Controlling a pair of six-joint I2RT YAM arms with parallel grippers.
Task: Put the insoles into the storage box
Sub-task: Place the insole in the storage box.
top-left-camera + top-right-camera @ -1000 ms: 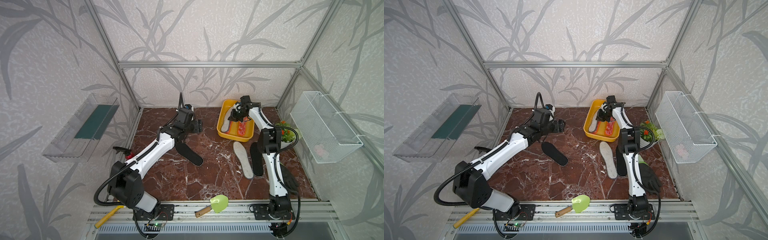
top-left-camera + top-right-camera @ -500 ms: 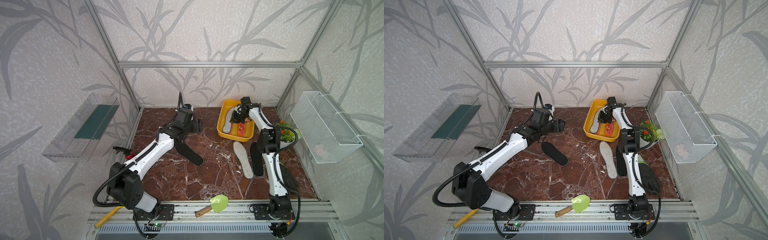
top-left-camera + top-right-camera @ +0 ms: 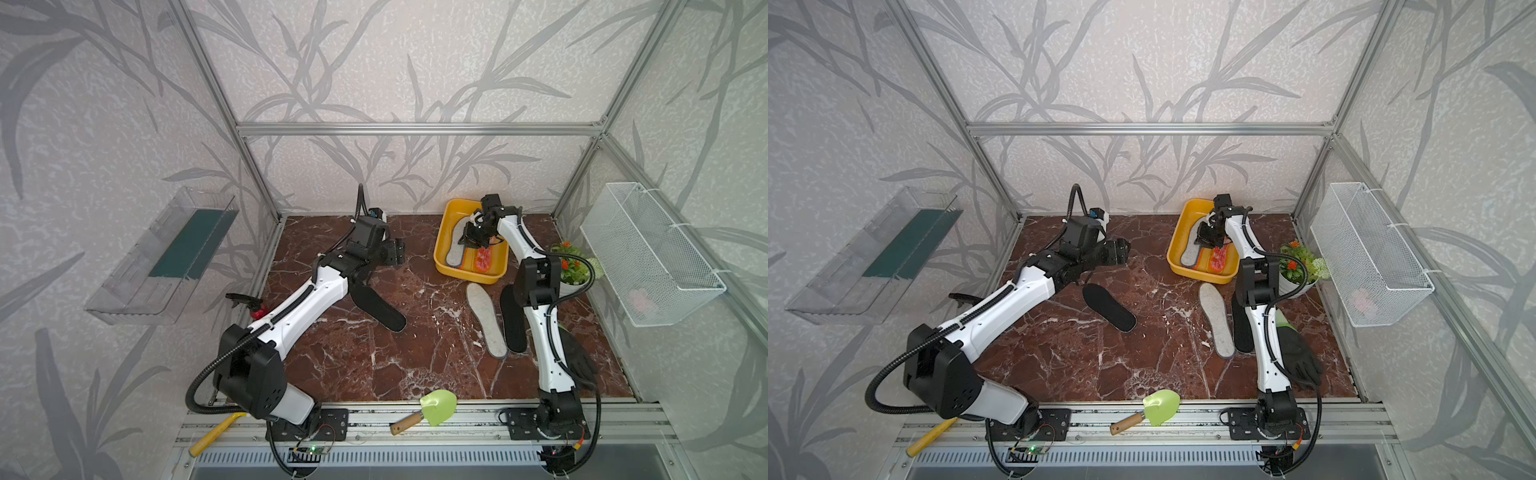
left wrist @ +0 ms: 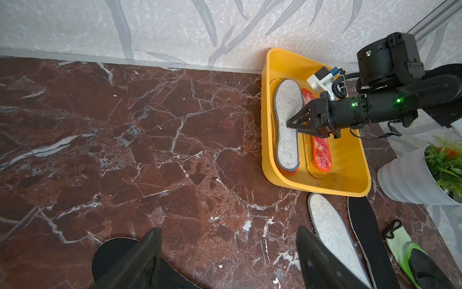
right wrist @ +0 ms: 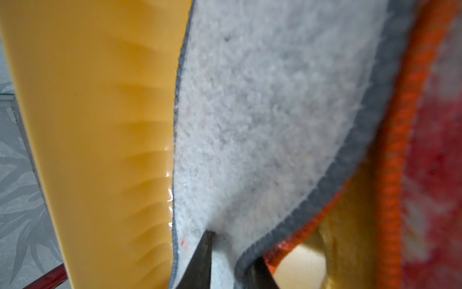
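Note:
The yellow storage box point(image 3: 442, 245) point(image 3: 1177, 245) point(image 4: 350, 162) stands at the back right. In it a grey felt insole point(image 3: 457, 245) point(image 4: 287, 105) point(image 5: 275, 100) lies on yellow-orange ones, beside a red-white insole point(image 3: 483, 259) point(image 4: 322, 152). My right gripper point(image 3: 467, 239) point(image 4: 287, 123) point(image 5: 233, 247) is inside the box, its jaws a little apart astride the grey insole's rim. On the floor lie another grey insole point(image 3: 484, 320) point(image 4: 330, 232) and two black insoles point(image 3: 511, 320) point(image 3: 378, 305). My left gripper point(image 3: 392, 253) point(image 4: 228, 250) hangs open and empty over the floor.
A potted plant point(image 3: 573, 266) stands right of the box, under a white wire basket point(image 3: 648, 253). A black and green glove point(image 3: 582, 361) lies by the right arm. A clear bin point(image 3: 166, 253) hangs on the left wall. A green trowel point(image 3: 436, 403) rests on the front rail.
The right gripper's jaws have parted slightly around the grey insole's rim inside the box. The left arm has stayed where it was.

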